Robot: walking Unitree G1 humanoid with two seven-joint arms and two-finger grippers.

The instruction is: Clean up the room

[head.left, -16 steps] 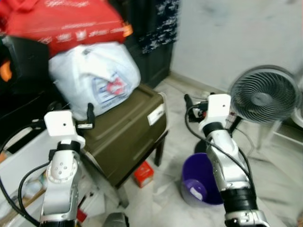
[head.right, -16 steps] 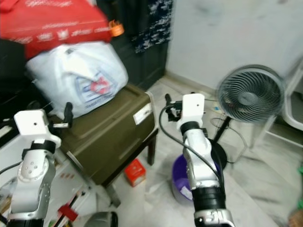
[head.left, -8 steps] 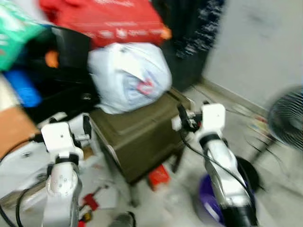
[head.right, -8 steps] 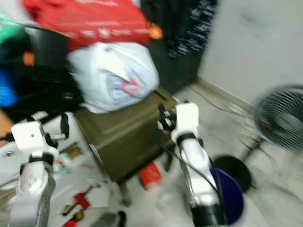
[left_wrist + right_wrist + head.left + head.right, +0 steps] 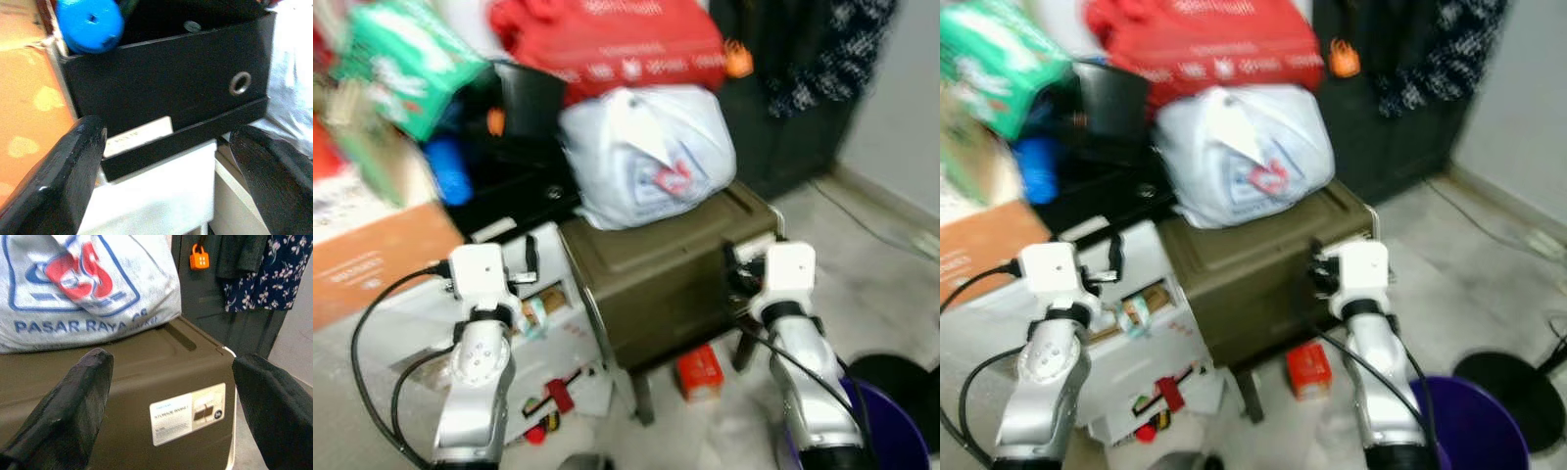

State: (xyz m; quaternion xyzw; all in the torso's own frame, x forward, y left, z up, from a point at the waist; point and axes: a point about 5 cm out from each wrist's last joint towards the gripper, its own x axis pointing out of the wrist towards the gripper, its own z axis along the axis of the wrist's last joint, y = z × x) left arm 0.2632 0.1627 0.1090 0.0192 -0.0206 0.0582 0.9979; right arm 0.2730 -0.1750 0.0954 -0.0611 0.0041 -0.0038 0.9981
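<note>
While both arms are raised, the left gripper (image 5: 161, 181) and right gripper (image 5: 171, 416) gape wide, empty; the olive storage box (image 5: 666, 279) sits frame-centre under a white plastic bag (image 5: 646, 152).

Matt olive plastic box (image 5: 146, 396) – crinkled plastic bag (image 5: 83, 289).

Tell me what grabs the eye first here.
A tall, messy stack dominates: a white plastic bag sits on an olive storage box, with a red bag piled above it. Both tools are raised and open, the left tool by the white cabinet, the right tool at the box's front. On the floor lie a small red box and a purple bucket.
</note>
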